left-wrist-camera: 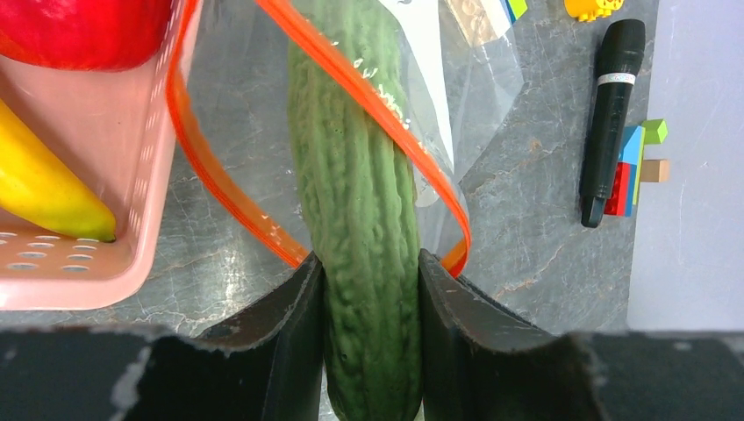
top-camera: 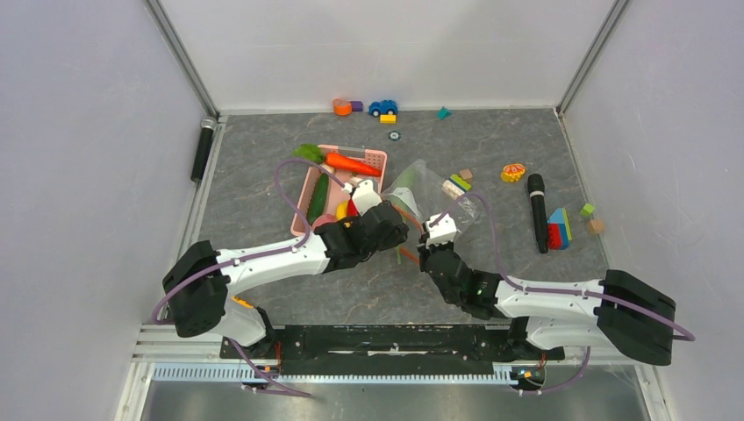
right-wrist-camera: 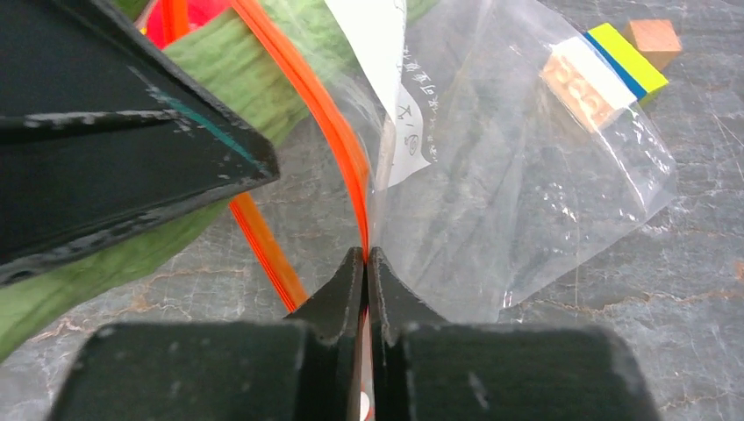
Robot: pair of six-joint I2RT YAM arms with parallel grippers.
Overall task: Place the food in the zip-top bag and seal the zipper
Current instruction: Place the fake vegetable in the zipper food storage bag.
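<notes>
My left gripper [left-wrist-camera: 368, 263] is shut on a long green cucumber [left-wrist-camera: 355, 175]. The cucumber's far end lies inside the open mouth of the clear zip-top bag [left-wrist-camera: 491, 79], between the two sides of the orange-red zipper strip [left-wrist-camera: 386, 114]. My right gripper [right-wrist-camera: 366, 254] is shut on the zipper strip [right-wrist-camera: 325, 114] and holds the bag's [right-wrist-camera: 526, 175] mouth up. In the top view both grippers, left [top-camera: 386, 226] and right [top-camera: 436, 232], meet at the bag [top-camera: 430, 189]. The pink basket [top-camera: 373, 158] holds a carrot [top-camera: 353, 164], another cucumber [top-camera: 318, 197], a banana [left-wrist-camera: 44, 193] and a tomato [left-wrist-camera: 79, 31].
A black microphone [top-camera: 537, 210] and coloured blocks [top-camera: 559, 230] lie right of the bag. A striped block [top-camera: 456, 184] lies by the bag's far end. A second microphone [top-camera: 203, 149] lies at the left wall. A toy car [top-camera: 382, 107] and small toys sit at the back.
</notes>
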